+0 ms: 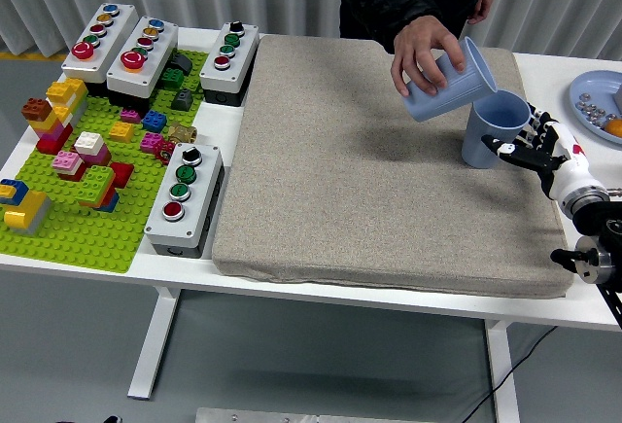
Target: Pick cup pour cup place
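Two light blue cups are on the right of the grey mat point(369, 180). One cup point(489, 131) stands upright on the mat. A person's hand point(420, 53) holds the other cup point(449, 84) in the air, tilted with its mouth over the standing cup. My right hand point(533, 147) is just right of the standing cup, fingers spread toward its side, holding nothing. My left arm is out of view.
A green brick plate point(83, 190) with several loose bricks lies at the left. Several button boxes point(185, 199) stand beside it and behind it. A blue plate point(601, 102) with small items is at the far right edge.
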`<state>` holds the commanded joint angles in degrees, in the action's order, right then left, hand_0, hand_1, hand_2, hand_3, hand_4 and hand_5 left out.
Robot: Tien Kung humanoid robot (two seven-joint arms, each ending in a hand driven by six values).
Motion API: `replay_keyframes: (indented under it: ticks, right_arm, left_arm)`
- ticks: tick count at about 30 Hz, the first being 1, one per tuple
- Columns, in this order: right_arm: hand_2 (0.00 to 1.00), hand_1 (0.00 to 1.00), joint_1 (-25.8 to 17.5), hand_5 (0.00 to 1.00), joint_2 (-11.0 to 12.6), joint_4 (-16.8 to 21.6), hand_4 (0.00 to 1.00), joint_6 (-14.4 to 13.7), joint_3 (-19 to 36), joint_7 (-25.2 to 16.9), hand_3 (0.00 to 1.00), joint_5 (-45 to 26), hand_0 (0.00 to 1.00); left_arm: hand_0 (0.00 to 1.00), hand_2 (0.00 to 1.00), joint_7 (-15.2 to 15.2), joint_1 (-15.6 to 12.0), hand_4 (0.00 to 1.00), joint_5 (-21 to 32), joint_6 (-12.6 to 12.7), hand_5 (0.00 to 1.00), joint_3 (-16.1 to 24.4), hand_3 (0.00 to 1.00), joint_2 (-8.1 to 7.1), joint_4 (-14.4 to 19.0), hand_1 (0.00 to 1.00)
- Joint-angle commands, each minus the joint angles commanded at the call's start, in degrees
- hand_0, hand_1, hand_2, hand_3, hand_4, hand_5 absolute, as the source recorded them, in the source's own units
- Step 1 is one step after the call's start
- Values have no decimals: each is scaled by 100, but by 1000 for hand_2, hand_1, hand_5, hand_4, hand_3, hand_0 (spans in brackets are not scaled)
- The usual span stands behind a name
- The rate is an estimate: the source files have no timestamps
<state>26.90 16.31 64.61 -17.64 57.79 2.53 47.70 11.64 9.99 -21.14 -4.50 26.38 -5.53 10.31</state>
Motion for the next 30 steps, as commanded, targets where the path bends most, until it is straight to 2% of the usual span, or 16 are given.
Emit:
replay_keyframes:
  ticks: [11, 30]
  right_arm:
    - [948, 876, -338, 225, 2, 187, 857, -23, 94, 18, 918, 49, 945]
    - [947, 877, -1023, 220, 381, 990, 850, -64, 397, 74, 915, 187, 941]
  left_arm:
    - [783, 850, 24, -52, 508, -84, -1, 983, 82, 727, 2, 0, 786]
    - [783, 849, 2, -124, 507, -96, -5, 982, 156, 726, -59, 0, 786]
